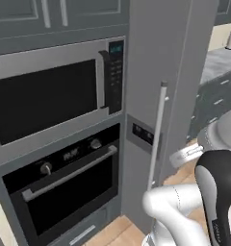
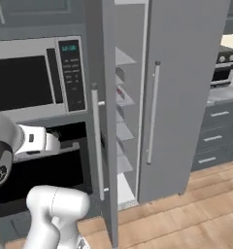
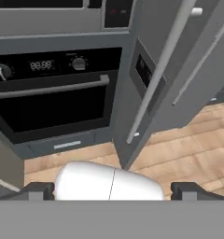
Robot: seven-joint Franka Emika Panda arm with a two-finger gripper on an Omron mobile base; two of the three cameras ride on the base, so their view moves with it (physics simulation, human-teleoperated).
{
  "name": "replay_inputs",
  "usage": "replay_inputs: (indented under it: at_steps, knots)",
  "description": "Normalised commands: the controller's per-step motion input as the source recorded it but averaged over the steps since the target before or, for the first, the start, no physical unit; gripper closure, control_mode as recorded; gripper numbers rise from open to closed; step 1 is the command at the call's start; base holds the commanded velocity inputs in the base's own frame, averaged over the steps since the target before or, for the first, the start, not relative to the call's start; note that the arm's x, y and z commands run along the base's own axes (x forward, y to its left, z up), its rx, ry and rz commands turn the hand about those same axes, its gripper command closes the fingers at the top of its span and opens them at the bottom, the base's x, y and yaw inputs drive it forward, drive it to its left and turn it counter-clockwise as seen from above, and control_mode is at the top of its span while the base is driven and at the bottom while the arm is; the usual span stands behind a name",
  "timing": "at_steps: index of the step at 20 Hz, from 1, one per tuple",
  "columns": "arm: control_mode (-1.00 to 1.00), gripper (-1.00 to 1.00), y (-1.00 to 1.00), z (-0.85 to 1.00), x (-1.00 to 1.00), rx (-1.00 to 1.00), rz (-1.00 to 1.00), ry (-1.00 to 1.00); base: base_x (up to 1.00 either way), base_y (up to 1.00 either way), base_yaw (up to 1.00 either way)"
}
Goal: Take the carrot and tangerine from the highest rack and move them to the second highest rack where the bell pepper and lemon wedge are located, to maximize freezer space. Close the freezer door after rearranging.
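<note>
The freezer door (image 2: 108, 121) stands partly open, edge-on in the right base view, its long silver handle (image 2: 97, 141) facing the robot. Through the gap, the freezer (image 2: 128, 116) shows a white interior with a stack of pale shelves. The highest rack (image 2: 123, 58) is in sight, but nothing on it can be made out from here. A small red spot (image 2: 120, 92) sits on a shelf below it; too small to tell which food it is. The carrot, tangerine and lemon wedge cannot be picked out.

In the left base view the door (image 1: 151, 96) hides the interior, with a dark panel (image 1: 142, 134) on its face beside the handle (image 1: 157, 137). Left of it are a microwave (image 1: 55, 93) and below that an oven (image 1: 64, 185).

The tool (image 3: 113, 190) has its 2 tips spread wide apart, holding nothing. It hangs low in front of the oven (image 3: 53, 100) and the door's lower edge, well apart from the shelves, above the wood floor (image 3: 188, 144).
</note>
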Motion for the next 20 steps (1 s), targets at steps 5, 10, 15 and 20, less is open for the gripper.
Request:
replay_inputs:
  at_steps: [5, 10, 15, 20]
  knots:
    - [1.00, -1.00, 0.00, 0.00, 0.00, 0.00, 0.00, 0.00, 0.45, 0.82, -0.61]
    - [1.00, -1.00, 0.00, 0.00, 0.00, 0.00, 0.00, 0.00, 0.49, 0.51, -0.41]
    - [1.00, -1.00, 0.00, 0.00, 0.00, 0.00, 0.00, 0.00, 0.54, 0.28, -0.27]
    - [1.00, -1.00, 0.00, 0.00, 0.00, 0.00, 0.00, 0.00, 0.52, 0.05, -0.19]
